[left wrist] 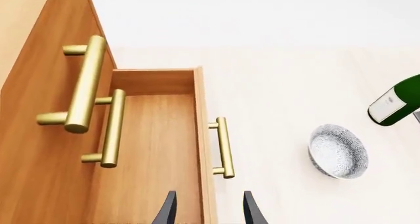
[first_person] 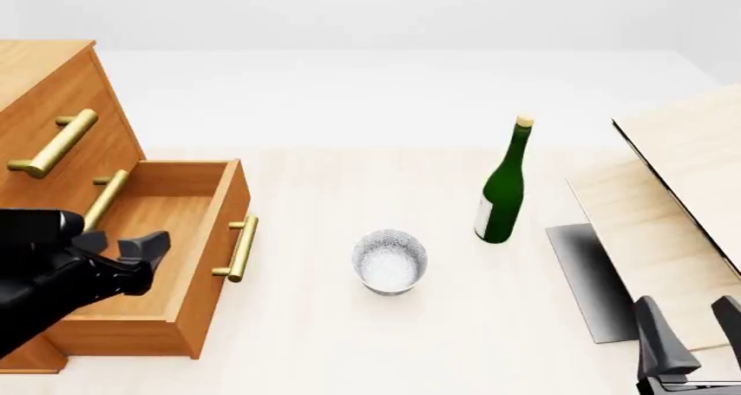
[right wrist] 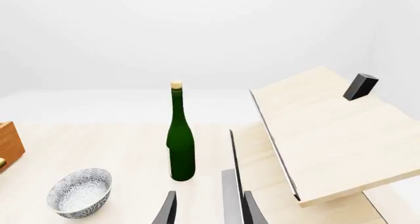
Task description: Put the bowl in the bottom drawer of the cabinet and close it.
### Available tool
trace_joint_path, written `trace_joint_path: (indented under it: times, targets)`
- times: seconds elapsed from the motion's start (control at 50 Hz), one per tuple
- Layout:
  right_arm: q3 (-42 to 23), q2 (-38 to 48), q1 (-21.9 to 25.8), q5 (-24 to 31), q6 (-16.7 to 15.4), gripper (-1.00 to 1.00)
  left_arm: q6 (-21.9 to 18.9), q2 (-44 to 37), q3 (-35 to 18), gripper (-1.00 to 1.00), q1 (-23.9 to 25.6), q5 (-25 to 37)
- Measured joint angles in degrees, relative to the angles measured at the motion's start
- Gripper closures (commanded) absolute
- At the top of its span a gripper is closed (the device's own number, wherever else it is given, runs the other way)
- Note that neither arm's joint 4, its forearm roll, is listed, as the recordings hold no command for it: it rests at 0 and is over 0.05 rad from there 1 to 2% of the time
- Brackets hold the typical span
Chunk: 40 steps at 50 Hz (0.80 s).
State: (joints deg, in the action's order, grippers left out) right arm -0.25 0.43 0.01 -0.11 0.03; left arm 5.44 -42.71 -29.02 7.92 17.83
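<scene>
Bowl [first_person: 390,260] upright on table [first_person: 347,343], between open bottom drawer [first_person: 173,239] of cabinet [first_person: 47,91] and green bottle [first_person: 504,182], touching neither. Left gripper [first_person: 121,247] over drawer, parted, empty. Right gripper [first_person: 695,325] near pale boards [first_person: 678,195], parted, empty.

Table [first_person: 347,343] — w/ cabinet [first_person: 47,91], bowl [first_person: 390,260], bottle [first_person: 502,191], boards [first_person: 665,204].

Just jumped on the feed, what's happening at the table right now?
The bottom drawer of the cabinet is pulled open and looks empty. The left claw hangs open over it, holding nothing. The bowl sits on the table, untouched, near the green bottle. The right claw waits open at the near right.
</scene>
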Motion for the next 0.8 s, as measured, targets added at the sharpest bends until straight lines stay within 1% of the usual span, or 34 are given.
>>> trace_joint_path:
  times: [0.8]
  targets:
    - [0.0, 0.0, 0.01, 0.0, 0.0, -1.0, 0.57, -7.85, 1.59, -1.0, 2.51, -4.46]
